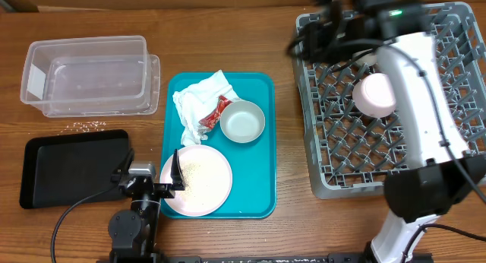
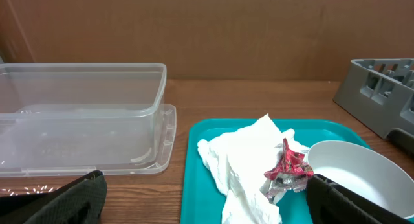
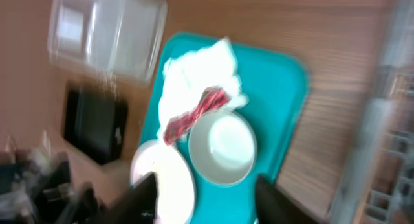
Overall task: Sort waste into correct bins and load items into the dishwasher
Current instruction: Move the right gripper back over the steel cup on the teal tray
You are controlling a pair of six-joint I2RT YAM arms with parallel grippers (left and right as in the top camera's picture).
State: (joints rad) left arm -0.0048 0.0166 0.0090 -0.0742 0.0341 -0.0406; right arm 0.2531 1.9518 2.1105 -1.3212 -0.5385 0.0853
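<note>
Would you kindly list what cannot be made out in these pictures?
- Overhead: the right gripper is a dark tangle against the rack; jaw gap unreadable there.
- Overhead: the right arm covers part of the pink bowl and the rack; the bowl's seating is unclear.
- Right wrist: motion blur smears the red packet.
- Overhead: the crumbs are too small to count.

Right wrist view blurred, dish rack (image 1: 335,135) partly behind right arm (image 1: 425,103)

No text can be read anywhere — no labels, numbers.
</note>
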